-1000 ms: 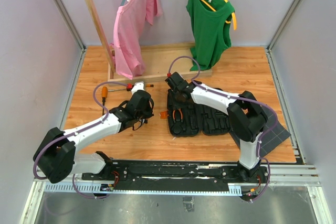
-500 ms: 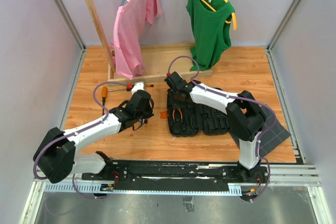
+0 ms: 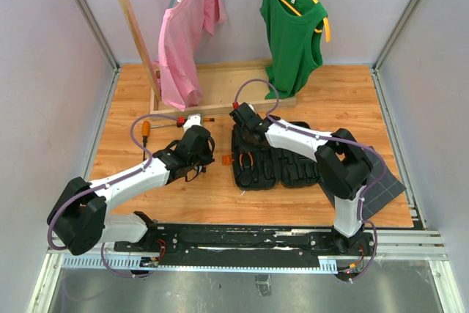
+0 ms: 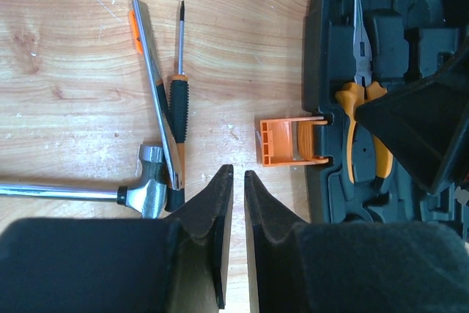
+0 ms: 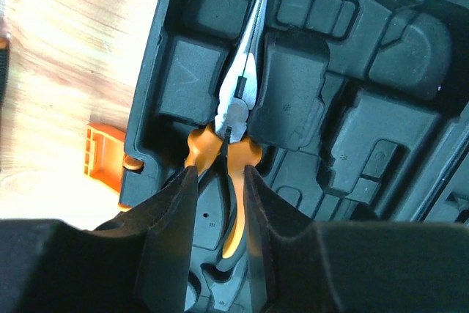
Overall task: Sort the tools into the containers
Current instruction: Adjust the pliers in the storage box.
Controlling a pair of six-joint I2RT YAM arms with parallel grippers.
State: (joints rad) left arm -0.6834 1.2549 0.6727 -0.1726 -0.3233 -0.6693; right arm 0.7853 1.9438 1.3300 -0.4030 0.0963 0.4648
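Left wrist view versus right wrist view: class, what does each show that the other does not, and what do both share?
Only the left wrist view: a hammer, a black-handled screwdriver and a flat silver tool lying on the wooden table beside the black case. Only the right wrist view: both fingers of the right hand flanking the handles of the orange-handled pliers, plus more moulded slots. Both: the right hand, the black case, the orange-handled pliers seated in it, and its orange latch.

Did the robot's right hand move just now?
Yes, a tiny bit. In the top view the right gripper has lowered over the tool case, with its fingers either side of the orange-handled pliers.
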